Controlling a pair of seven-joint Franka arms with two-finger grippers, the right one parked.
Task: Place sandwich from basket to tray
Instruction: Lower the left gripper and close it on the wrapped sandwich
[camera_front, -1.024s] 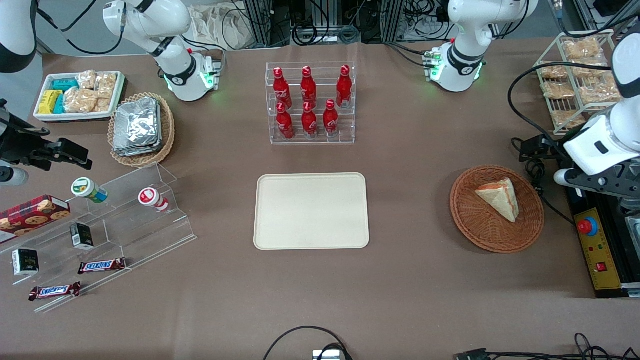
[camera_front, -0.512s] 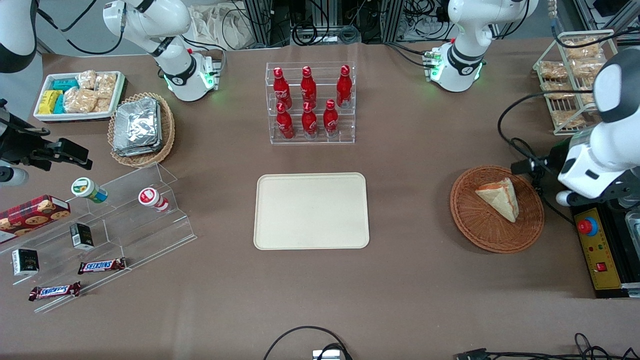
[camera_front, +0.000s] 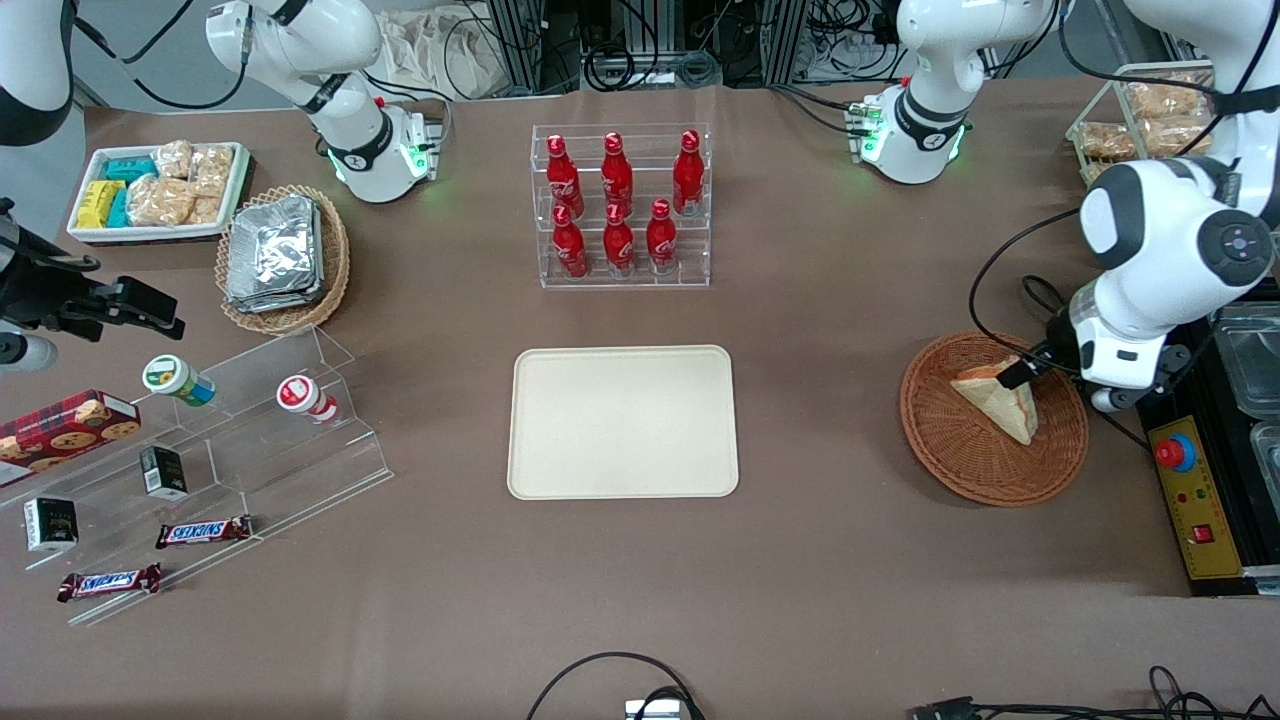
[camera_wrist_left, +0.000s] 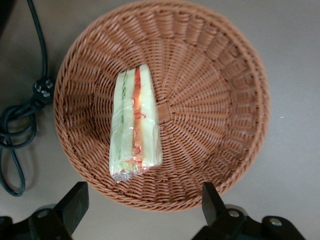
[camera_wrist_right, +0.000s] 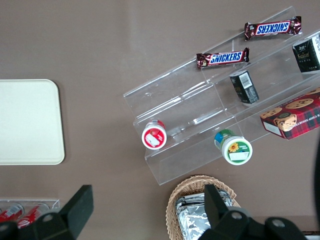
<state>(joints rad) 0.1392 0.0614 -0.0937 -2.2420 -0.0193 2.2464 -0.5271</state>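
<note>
- The left arm's black gripper (camera_wrist_left: 142, 202) hangs over the round brown wicker basket (camera_wrist_left: 220, 95), fingers spread wide, holding nothing
- The white triangle sandwich (camera_wrist_left: 135, 125) lies in the basket
- The flat cream tray (camera_front: 622, 421) sits well apart

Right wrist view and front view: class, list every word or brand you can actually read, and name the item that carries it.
"SNICKERS": on each of the two chocolate bars on the clear acrylic steps.
Red bottles, small dark boxes, cookie box and lidded cups: print too small to read.
The gripper, open above the basket and sandwich, shows no lettering.
</note>
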